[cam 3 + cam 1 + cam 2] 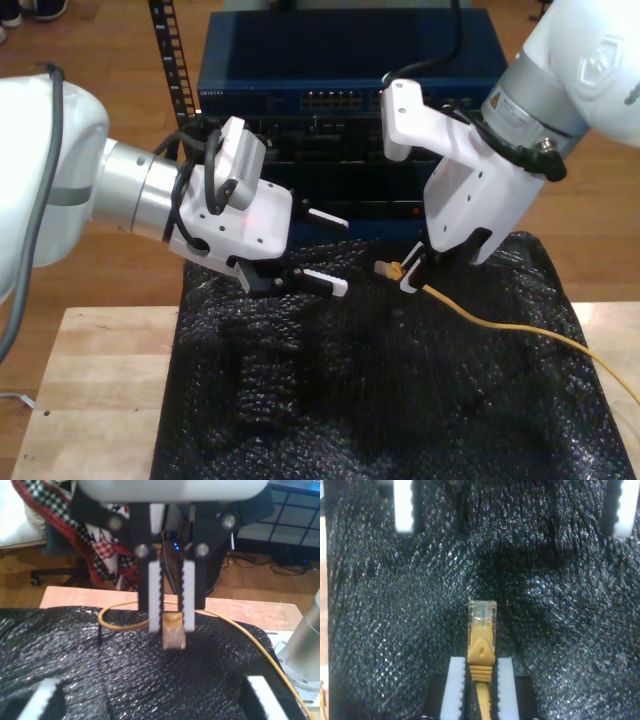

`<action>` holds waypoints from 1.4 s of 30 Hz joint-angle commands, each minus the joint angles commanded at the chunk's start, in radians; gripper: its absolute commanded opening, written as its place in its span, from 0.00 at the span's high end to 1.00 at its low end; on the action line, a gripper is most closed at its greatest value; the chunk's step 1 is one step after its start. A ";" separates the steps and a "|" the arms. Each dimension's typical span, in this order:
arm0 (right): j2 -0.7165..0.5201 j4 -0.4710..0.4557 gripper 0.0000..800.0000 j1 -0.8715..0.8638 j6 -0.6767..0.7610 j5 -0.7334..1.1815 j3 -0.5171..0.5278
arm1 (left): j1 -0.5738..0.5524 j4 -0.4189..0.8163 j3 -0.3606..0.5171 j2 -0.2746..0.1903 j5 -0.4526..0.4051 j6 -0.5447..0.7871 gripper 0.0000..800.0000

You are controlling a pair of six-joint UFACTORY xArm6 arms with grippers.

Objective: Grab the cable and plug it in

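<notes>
A: Where's the cable point(500, 325)?
B: We see its plug point(482, 612) pinched in my second gripper point(410, 275), above the black foam mat point(300, 400). Rest trails to exterior view's right.
A: And my first gripper point(340, 255)?
B: Jaws wide, nothing btwn them. We see it facing the plug, apart.

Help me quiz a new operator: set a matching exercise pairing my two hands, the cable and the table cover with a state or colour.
Column one:
1. my first hand
2. my second hand
3. cable
4. cover

Column two:
A. black
B. open
C. yellow-orange
D. shut on the cable

Pairs: 1-B, 2-D, 3-C, 4-A
</notes>
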 joint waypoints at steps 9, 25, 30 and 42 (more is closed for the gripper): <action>0.044 0.006 0.99 0.002 0.002 0.000 -0.006 | -0.005 0.005 0.003 -0.002 0.009 0.046 0.04; 0.048 0.009 0.99 0.002 0.002 0.000 -0.008 | -0.009 0.005 0.008 0.003 0.009 0.057 0.23; 0.048 0.009 0.99 0.003 0.002 -0.002 -0.008 | -0.011 0.006 0.008 0.005 0.011 0.049 0.24; 0.044 0.012 0.99 0.003 0.000 -0.002 -0.008 | -0.012 0.005 0.008 0.011 0.031 0.048 0.30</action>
